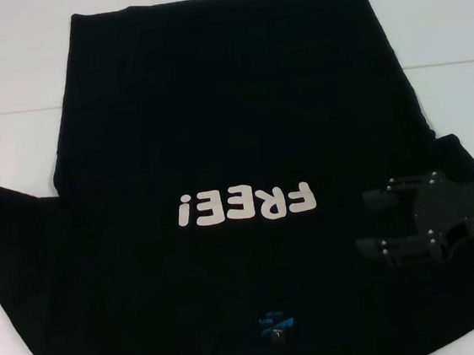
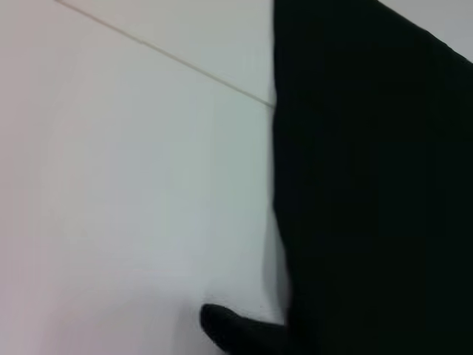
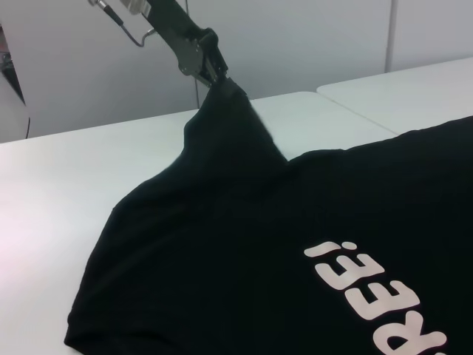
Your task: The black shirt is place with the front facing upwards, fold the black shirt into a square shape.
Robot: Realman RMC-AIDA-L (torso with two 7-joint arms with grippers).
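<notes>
Black shirt (image 1: 240, 126) face-up on white bench (image 1: 6, 75). Left gripper (image 3: 214, 74) pinching lifted sleeve; right gripper (image 1: 375, 218) over other sleeve, jaws spread, empty. Best raise both sleeves evenly.

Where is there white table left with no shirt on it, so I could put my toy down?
Bare table shows beyond the black shirt, along both far corners beside its hem. The near middle is all cloth. The right claw hovers over the right sleeve, and the left claw pinches the left sleeve up off the table.
</notes>
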